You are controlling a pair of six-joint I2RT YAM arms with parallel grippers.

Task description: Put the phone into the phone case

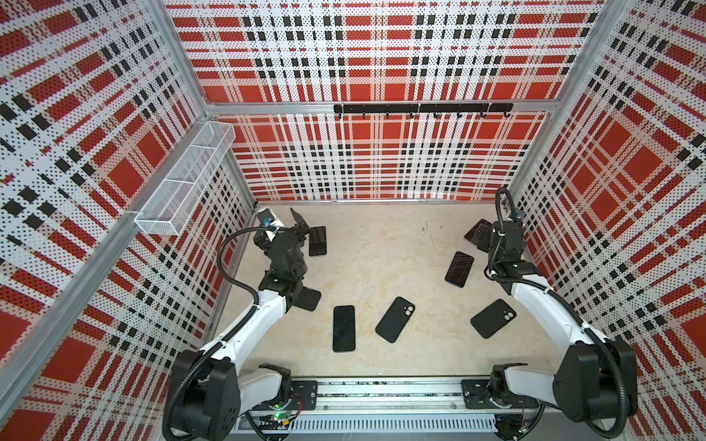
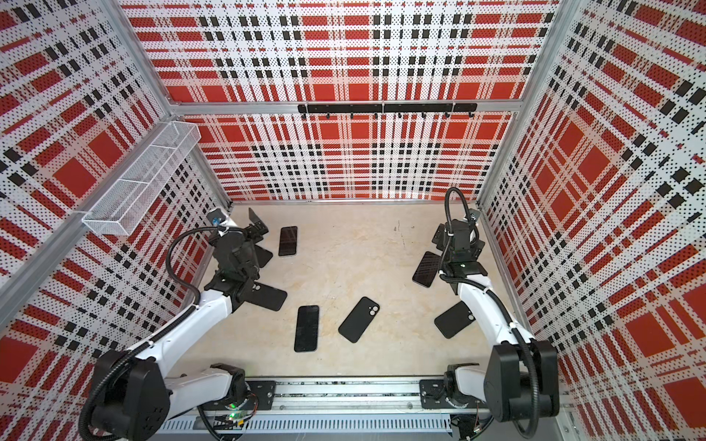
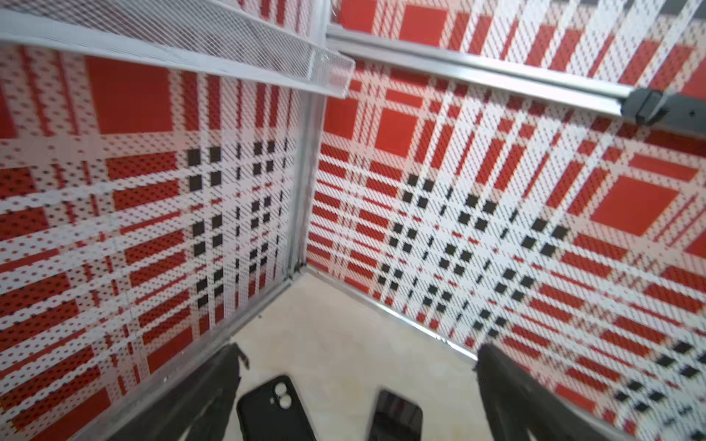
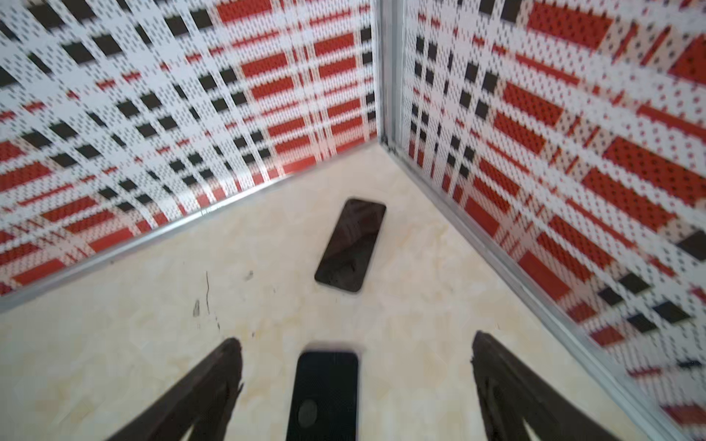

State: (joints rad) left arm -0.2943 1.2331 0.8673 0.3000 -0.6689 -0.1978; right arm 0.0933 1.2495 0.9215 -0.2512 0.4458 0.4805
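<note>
Left tool [image 3: 357, 351], fingers wide apart and holding nothing, hangs over a black phone case [image 3: 273, 408] lying on the beige surface [image 3: 324, 324]. Right tool [image 4: 355, 340], likewise apart, faces a phone [image 4: 349, 244] lying flat just beyond its tips.

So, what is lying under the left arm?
Two black phone cases on the table: a nearer case and a farther case. The left arm covers part of each.

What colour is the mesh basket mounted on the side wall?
White. The mesh basket shows best in a top view, where its whole length is visible.
</note>
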